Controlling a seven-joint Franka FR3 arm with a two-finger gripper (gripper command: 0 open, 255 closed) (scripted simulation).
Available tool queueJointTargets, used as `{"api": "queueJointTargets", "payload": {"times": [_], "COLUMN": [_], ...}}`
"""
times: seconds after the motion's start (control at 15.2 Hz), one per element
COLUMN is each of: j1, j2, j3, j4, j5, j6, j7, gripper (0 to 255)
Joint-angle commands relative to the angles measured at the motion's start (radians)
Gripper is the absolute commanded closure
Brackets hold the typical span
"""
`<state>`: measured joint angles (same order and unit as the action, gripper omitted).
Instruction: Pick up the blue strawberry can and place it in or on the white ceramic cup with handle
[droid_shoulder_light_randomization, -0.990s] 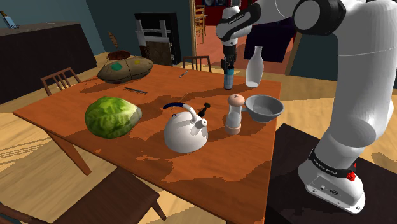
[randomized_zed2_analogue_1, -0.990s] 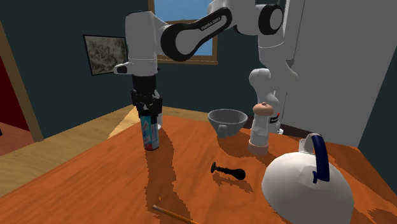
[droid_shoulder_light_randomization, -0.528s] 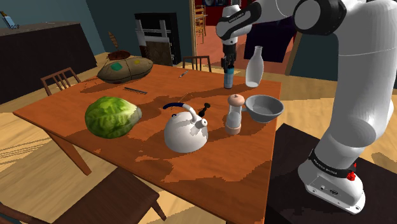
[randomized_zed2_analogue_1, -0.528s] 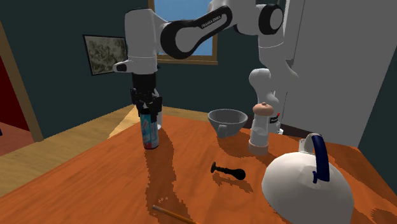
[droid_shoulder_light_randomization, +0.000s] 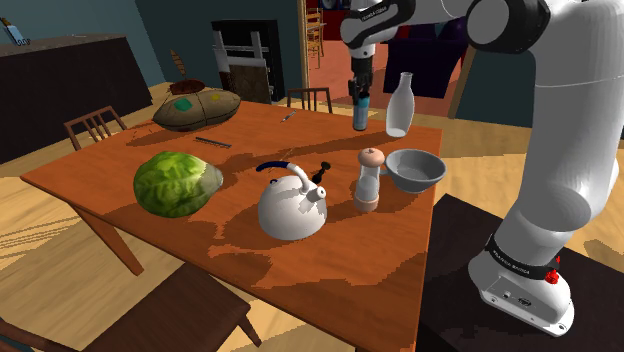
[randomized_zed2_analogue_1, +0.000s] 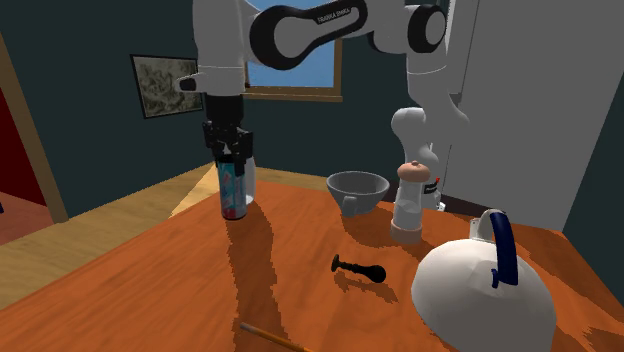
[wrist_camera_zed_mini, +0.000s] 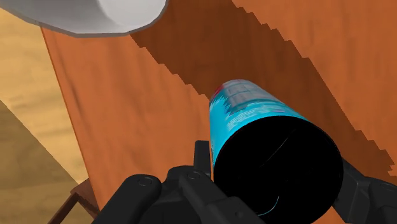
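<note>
One dark chair (droid_shoulder_light_randomization: 190, 310) sits nearest, at the front edge of the bench (droid_shoulder_light_randomization: 350, 290), with the arm's stand (droid_shoulder_light_randomization: 450, 240) at the shoulder view's lower right. On the bench, front to back, are one white kettle (droid_shoulder_light_randomization: 292, 205) with a blue handle and one green cabbage (droid_shoulder_light_randomization: 177, 183) off to that view's left. Next comes one pale mill (droid_shoulder_light_randomization: 368, 180), and just beside it one grey cup (droid_shoulder_light_randomization: 415, 168), bowl-shaped, with a handle. Behind these stands one white bottle (droid_shoulder_light_randomization: 400, 105). Near it, towards the shoulder view's left, is the single blue can (droid_shoulder_light_randomization: 360, 112) with red patches. It is upright and clamped at its top between the black jaws, which point straight down from the white arm (droid_shoulder_light_randomization: 570, 130). The can seems to hang just clear of the wood, though the gap is hard to judge. It is well apart from the cup. Farther back lies one brown sack (droid_shoulder_light_randomization: 197, 108), and two wooden chairs (droid_shoulder_light_randomization: 95, 125) stand at the far edges.
</note>
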<state>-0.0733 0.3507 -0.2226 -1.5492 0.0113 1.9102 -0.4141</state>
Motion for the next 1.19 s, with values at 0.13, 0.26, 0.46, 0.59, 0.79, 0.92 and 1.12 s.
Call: {"api": "queueJointTargets", "payload": {"times": [0.13, 0.26, 0.46, 0.59, 0.79, 0.92, 1.12], "j1": [0.0, 0.0, -0.001, -0.002, -0.004, -0.006, -0.009], "j2": [-0.008, -0.009, -0.01, -0.009, -0.006, -0.002, 0.007], "j3": [-0.001, -0.001, -0.002, -0.002, -0.003, -0.003, -0.003], "j4": [0.045, 0.07, 0.109, 0.137, 0.183, 0.216, 0.269], "j5": [-0.002, -0.002, -0.002, -0.002, -0.001, 0.0, 0.002], "j6": [-0.053, -0.079, -0.119, -0.146, -0.188, -0.217, -0.261], "j7": [0.0, 0.0, -0.002, -0.003, -0.005, -0.007, -0.009], "gripper": [255, 255, 255, 255, 255, 255, 255]}}
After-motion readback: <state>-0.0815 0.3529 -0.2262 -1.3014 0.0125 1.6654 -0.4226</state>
